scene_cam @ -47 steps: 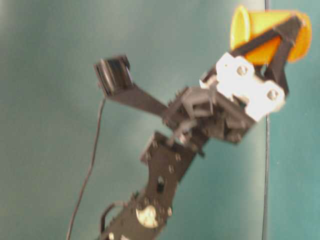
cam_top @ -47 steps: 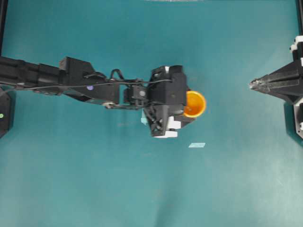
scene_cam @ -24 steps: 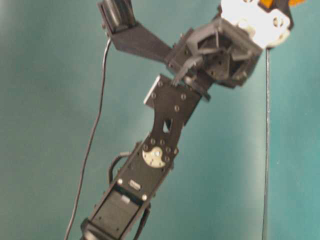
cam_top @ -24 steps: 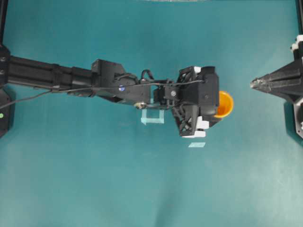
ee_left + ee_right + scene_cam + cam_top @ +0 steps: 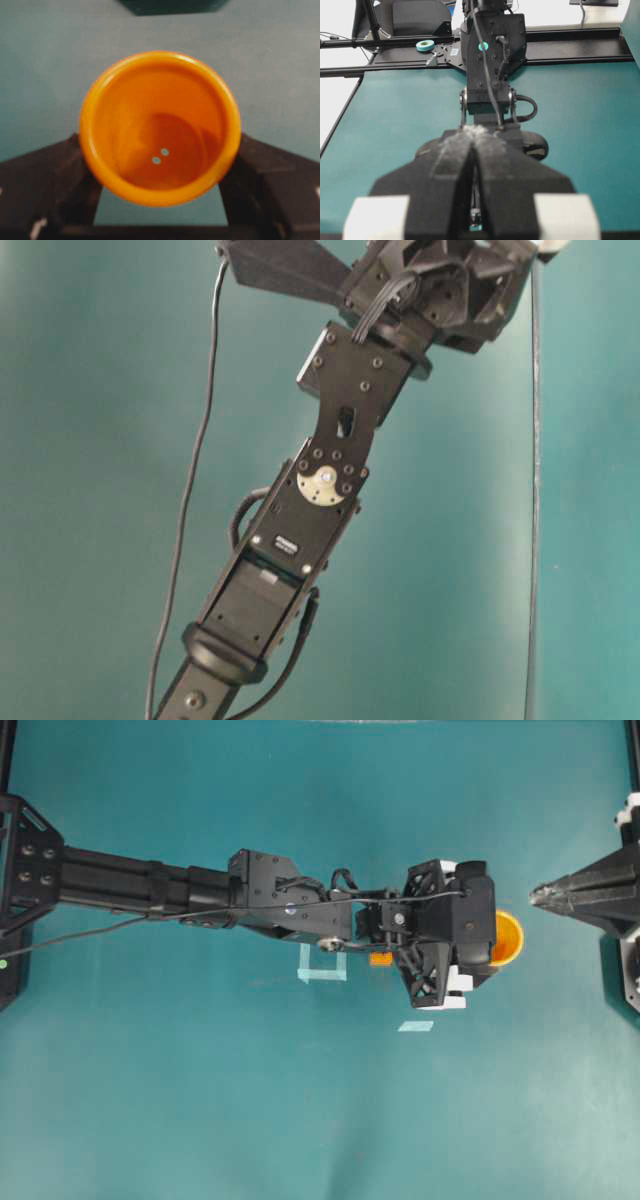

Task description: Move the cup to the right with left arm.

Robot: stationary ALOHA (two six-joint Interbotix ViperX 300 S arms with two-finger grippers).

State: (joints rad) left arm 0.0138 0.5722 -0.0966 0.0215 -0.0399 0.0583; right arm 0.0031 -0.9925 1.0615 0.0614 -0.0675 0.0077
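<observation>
Left gripper (image 5: 492, 938) has the cup (image 5: 506, 937) pinched between its jaws; the wrist view shows a finger (image 5: 47, 187) tight against each side of the cup (image 5: 159, 127), mouth facing the camera. The cup looks carried off the desk (image 5: 200, 1100), held roughly upright, right of centre in the overhead view.

Judgement: this is the transport leg, well along. To finish cleanly, keep the cup upright, lower it to the desk, only then spread the jaws, and back off straight so a finger doesn't drag it over.

Watch-outs: the right gripper (image 5: 536, 898), jaws pressed together to a point, sits close to the cup, just up and right of it. Little room remains for rightward travel, so I'd stop short.

Behind, under the left arm (image 5: 200, 890): a small orange cube (image 5: 380, 958) and two pale tape marks (image 5: 322, 963), (image 5: 415, 1026) on the desk. None lies in the path.
</observation>
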